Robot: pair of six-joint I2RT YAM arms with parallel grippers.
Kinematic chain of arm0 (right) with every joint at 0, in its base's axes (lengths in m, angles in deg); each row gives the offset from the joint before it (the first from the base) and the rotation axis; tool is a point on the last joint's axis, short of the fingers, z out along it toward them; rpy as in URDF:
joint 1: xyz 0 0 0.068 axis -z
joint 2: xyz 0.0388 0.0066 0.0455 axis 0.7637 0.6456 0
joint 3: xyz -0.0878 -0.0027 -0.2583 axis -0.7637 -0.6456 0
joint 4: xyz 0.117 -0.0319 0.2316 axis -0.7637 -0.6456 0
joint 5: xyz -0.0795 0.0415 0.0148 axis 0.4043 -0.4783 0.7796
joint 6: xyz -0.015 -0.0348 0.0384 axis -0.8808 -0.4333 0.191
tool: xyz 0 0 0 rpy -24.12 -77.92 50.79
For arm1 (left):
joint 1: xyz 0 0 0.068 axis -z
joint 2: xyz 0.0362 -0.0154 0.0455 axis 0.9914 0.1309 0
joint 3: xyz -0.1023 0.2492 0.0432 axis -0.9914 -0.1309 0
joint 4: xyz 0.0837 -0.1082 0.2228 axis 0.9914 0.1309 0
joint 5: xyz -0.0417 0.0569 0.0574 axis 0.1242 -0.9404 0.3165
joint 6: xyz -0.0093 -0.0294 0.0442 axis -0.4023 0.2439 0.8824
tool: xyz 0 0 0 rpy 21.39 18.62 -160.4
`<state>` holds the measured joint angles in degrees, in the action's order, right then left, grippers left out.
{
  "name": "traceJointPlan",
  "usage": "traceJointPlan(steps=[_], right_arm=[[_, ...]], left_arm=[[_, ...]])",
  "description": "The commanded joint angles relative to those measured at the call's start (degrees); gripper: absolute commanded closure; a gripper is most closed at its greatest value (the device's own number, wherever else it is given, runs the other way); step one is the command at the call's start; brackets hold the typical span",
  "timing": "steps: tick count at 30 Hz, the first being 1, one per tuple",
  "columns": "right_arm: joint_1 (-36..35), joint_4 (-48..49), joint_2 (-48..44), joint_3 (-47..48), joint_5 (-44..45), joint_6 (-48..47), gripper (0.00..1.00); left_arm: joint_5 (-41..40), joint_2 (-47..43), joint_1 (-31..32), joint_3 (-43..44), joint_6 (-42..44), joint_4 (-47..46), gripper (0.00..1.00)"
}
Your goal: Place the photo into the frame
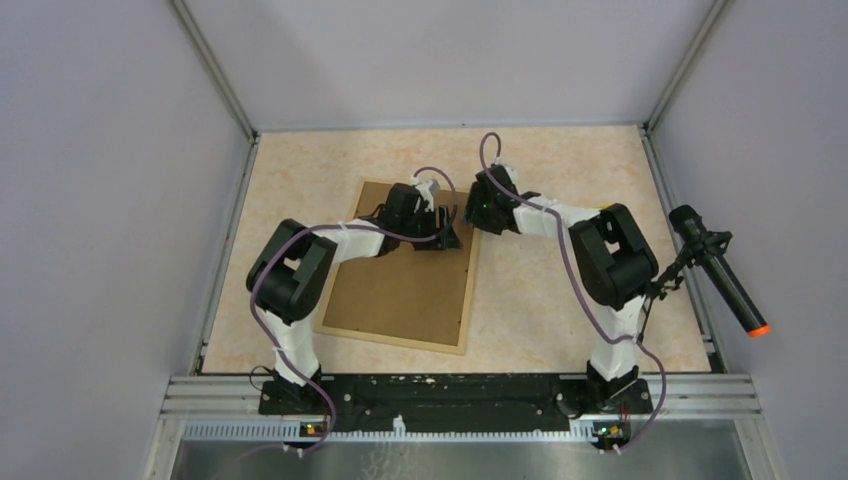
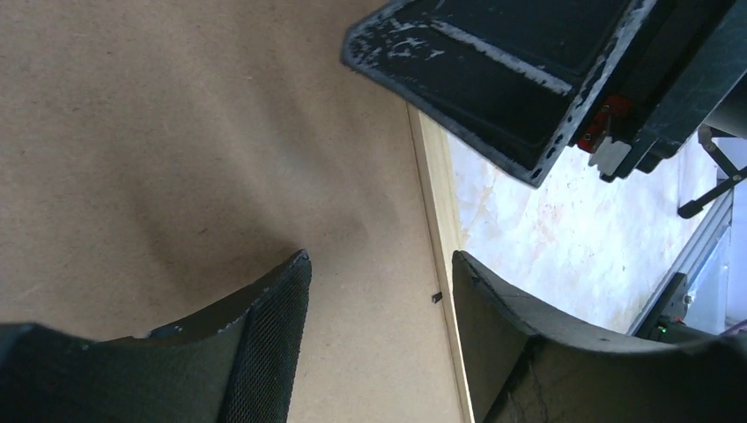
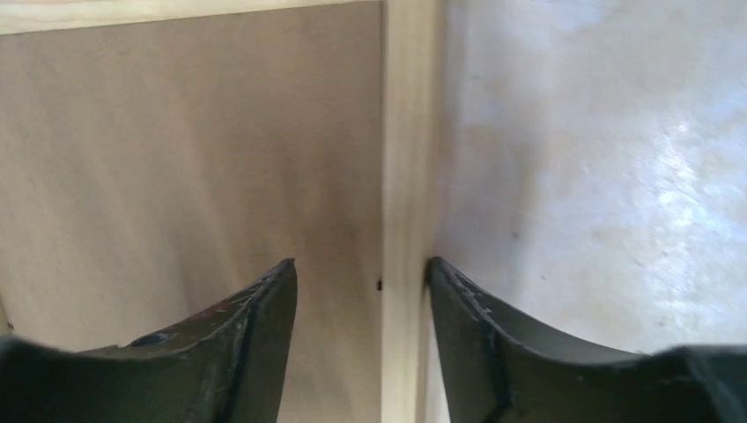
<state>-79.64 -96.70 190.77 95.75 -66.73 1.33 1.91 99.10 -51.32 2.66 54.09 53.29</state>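
The frame [image 1: 398, 290] lies face down on the table, its brown board back up and its light wood rim around it. The photo is not in view. My left gripper [image 1: 447, 236] and right gripper [image 1: 478, 214] are both at the frame's right rim near its far corner, close together. In the left wrist view the left gripper [image 2: 380, 264] is open and empty, straddling the wood rim [image 2: 433, 176] with one finger over the brown board. In the right wrist view the right gripper [image 3: 361, 269] is open and empty, straddling the same rim [image 3: 405, 176]. A small black tab [image 3: 379, 285] sits by the rim.
A black microphone with an orange tip [image 1: 722, 282] stands at the table's right edge. Grey walls enclose the table on three sides. A metal rail [image 1: 460, 395] runs along the near edge by the arm bases. The right gripper's body [image 2: 528, 79] hangs just beyond the left fingers.
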Motion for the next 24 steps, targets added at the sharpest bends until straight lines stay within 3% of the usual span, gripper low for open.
traceJointPlan(steps=[1,3,5,12,18,24], right_arm=[[-2.7,-18.3,4.2,0.6,-7.8,-7.4,0.38],[-0.1,-22.1,2.4,3.8,-11.3,-10.2,0.38],[3.4,-28.0,3.6,9.1,-15.7,-13.2,0.48],[5.3,-42.4,7.2,22.0,-14.0,-21.6,0.66],[5.5,-41.7,9.3,25.0,-16.6,-20.3,0.65],[7.3,-42.4,9.9,30.1,-15.8,-17.9,0.64]], left_arm=[[5.1,0.1,0.6,-3.2,-1.1,14.1,0.33],[8.8,-2.1,-1.4,-3.3,-4.6,11.3,0.35],[10.7,-2.3,-3.2,-2.6,-7.9,8.6,0.38],[15.5,5.9,-4.4,6.8,-12.8,5.7,0.47],[11.6,10.8,-5.6,11.5,-9.9,11.9,0.49],[9.6,11.5,-6.4,7.3,-7.9,13.0,0.49]])
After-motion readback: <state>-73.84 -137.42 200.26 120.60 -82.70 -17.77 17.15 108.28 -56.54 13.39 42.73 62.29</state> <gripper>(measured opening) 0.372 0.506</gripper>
